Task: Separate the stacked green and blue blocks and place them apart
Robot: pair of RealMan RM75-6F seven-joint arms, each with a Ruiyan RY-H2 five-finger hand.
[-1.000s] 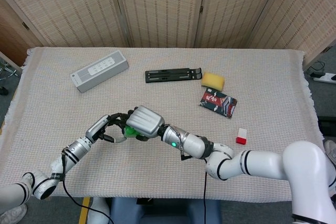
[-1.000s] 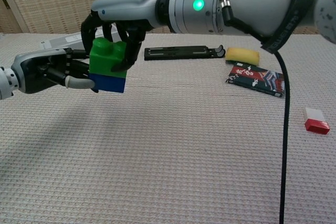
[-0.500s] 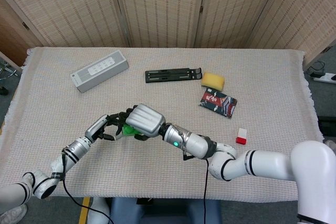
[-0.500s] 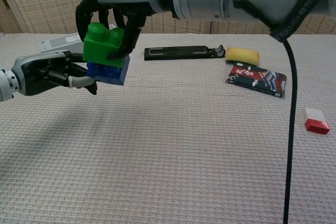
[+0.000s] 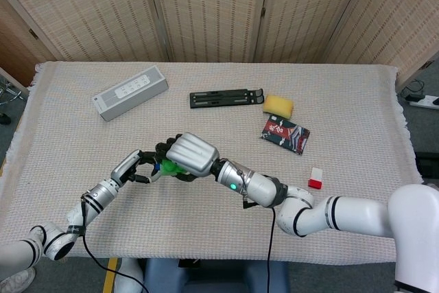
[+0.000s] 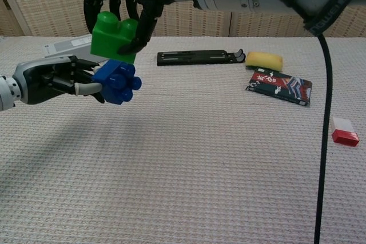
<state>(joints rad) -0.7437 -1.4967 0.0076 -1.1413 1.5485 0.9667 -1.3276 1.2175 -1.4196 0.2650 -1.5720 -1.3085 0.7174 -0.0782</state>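
The green block (image 6: 114, 37) is gripped from above by my right hand (image 6: 123, 5) and sits lifted clear of the blue one. The blue block (image 6: 116, 82) is tilted, studs facing the camera, held at its left side by my left hand (image 6: 54, 80). No gap shows between the two blocks in the chest view. In the head view my right hand (image 5: 193, 155) covers most of the green block (image 5: 172, 168), and only a sliver of the blue block (image 5: 157, 166) shows beside my left hand (image 5: 136, 167). Both hands are above the table's middle left.
A grey speaker (image 5: 130, 92) lies at the back left. A black stand (image 5: 226, 98), a yellow sponge (image 5: 278, 106) and a patterned packet (image 5: 285, 134) sit at the back right. A small red and white block (image 5: 315, 178) is to the right. A woven cloth (image 5: 357, 114) covers the table.
My right hand has lifted the green block up off the blue one. The blue block has tipped over in my left hand, its studs now turned outward.
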